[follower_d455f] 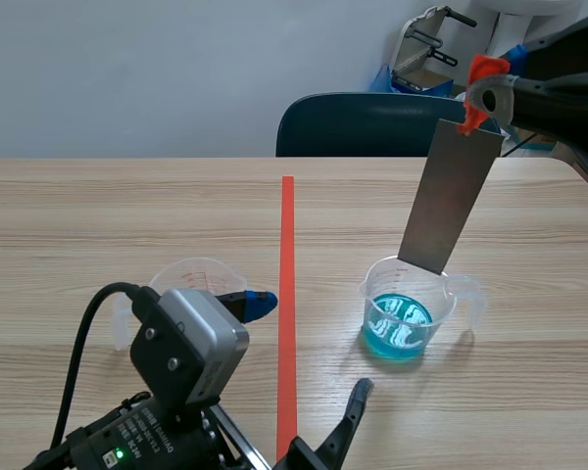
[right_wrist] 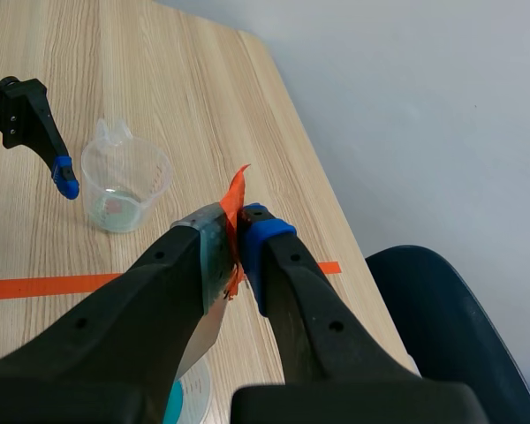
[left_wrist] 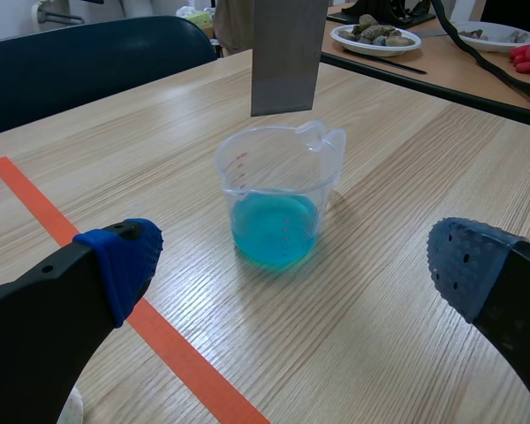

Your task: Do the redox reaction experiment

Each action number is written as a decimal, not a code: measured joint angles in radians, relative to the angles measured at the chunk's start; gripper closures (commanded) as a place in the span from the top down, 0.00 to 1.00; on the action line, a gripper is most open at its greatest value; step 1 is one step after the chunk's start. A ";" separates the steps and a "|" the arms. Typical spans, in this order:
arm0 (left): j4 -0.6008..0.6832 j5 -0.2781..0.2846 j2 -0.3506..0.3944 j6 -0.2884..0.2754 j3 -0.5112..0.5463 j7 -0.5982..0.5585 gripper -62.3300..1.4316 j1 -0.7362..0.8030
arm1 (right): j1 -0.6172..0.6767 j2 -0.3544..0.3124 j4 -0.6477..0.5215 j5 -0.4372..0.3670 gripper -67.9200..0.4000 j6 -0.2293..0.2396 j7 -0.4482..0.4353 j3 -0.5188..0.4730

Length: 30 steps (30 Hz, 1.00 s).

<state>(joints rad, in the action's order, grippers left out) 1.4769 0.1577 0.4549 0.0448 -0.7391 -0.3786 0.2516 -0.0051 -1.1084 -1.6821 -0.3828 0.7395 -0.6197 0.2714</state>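
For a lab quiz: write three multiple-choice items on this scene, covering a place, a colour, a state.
1. Where is the metal strip relative to the cup? A beside; B above; C under.
2. The cup's liquid is: A red; B yellow; C blue.
3. The left gripper is: A open; B shut on the strip; C shut on the cup.
1 B: its lower end hangs over the rim. 2 C: blue shows through the clear wall. 3 A: its fingers stand wide apart.
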 measured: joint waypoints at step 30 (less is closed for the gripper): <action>0.000 0.000 0.000 0.000 0.000 0.000 1.00 0.000 | 0.055 0.286 0.029 0.325 0.02 0.000 0.086 0.000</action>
<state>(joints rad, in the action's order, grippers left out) 1.4769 0.1577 0.4545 0.0448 -0.7391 -0.3786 0.2516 0.0502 -0.8219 -1.6527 -0.0582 0.7391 -0.5335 0.2710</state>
